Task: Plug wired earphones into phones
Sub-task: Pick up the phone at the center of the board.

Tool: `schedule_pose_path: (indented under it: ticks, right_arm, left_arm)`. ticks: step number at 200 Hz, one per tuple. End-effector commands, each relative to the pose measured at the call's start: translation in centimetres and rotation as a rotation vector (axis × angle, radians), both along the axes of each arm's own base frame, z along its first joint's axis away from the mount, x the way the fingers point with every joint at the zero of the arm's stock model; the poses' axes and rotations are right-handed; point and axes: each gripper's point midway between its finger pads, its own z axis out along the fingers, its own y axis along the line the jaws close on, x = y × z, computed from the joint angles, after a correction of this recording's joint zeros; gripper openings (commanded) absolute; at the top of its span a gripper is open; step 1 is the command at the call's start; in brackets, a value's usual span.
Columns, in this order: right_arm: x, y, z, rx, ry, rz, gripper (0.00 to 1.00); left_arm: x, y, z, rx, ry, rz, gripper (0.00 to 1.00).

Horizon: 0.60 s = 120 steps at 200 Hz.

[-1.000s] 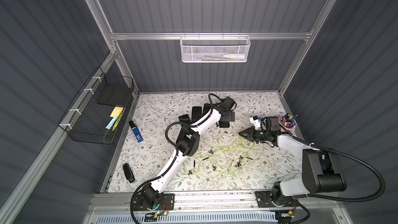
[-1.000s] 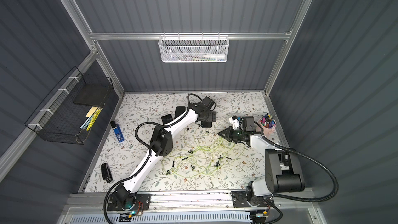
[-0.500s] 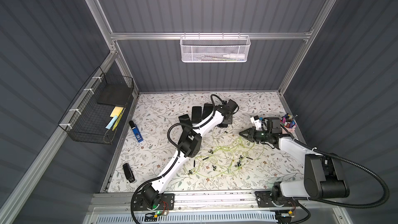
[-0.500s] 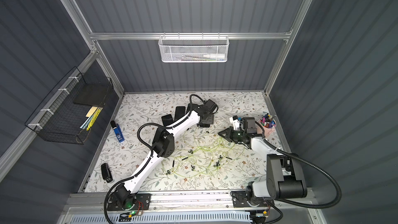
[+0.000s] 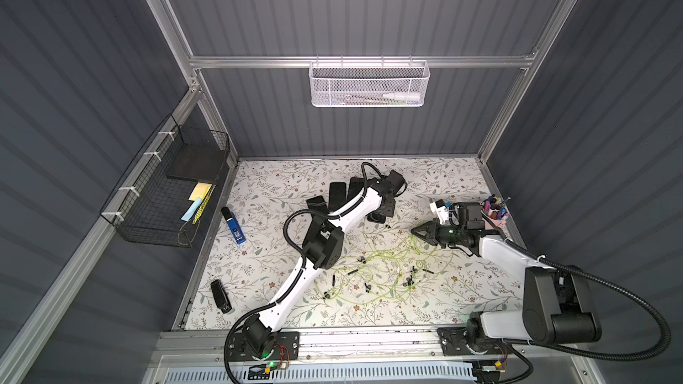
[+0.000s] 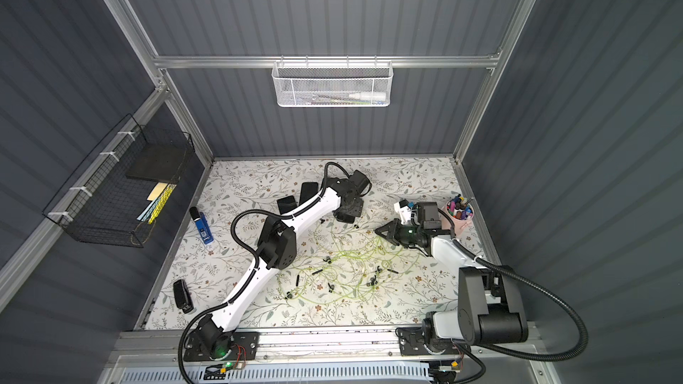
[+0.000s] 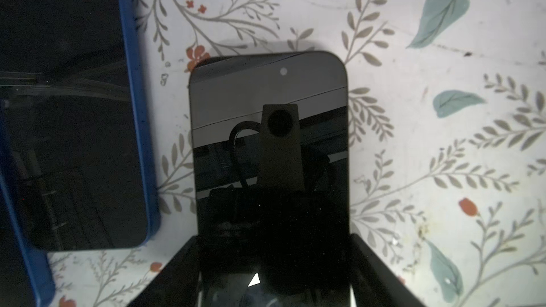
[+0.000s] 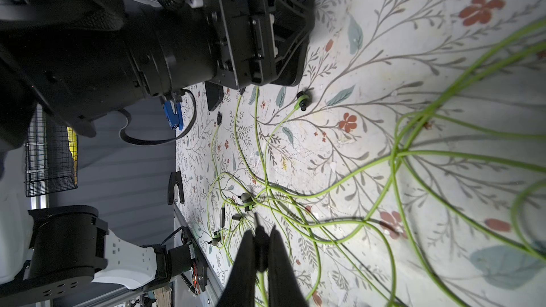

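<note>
Several black phones lie fanned out at the back of the floral table. My left gripper points down over the rightmost phone, with a finger against each long edge, shut on it. A phone in a blue case lies beside it. The wired earphones are a tangle of yellow-green cables with black buds in the middle of the table, seen in both top views. My right gripper is shut on a black earphone plug whose metal tip sticks out ahead; it hovers right of the held phone.
A pink cup of pens stands by the right wall, just behind the right wrist. A blue-and-black device and a small black item lie near the left edge. A black wire basket hangs on the left wall, and a white mesh basket on the back wall.
My left gripper's jaws have narrowed onto the phone's edges. The right gripper keeps its plug and stays about where it was.
</note>
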Motion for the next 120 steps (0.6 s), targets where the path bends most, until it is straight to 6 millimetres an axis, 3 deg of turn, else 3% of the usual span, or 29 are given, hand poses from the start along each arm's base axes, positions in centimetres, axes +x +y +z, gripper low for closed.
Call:
schedule_pose_path:
  ticks: [1,24,60,120]
  right_arm:
    - [-0.1,-0.1,-0.4,-0.018,0.012,0.007,0.0]
    - [-0.3,-0.2,-0.5,-0.034,0.017,0.009,0.0]
    - [-0.1,-0.3,-0.6,-0.035,0.027,0.006,0.0]
    - [-0.1,-0.4,-0.9,-0.047,0.038,0.002,0.0]
  left_arm:
    - [-6.2,5.9,-6.2,0.302,0.292,-0.099,0.68]
    - [-6.7,6.5,-5.8,0.337,0.316,-0.143,0.74]
    - [-7.1,6.6,-7.0,0.349,0.342,-0.17,0.87]
    - [-6.8,5.5,-7.8,0.311,0.338,-0.215,0.83]
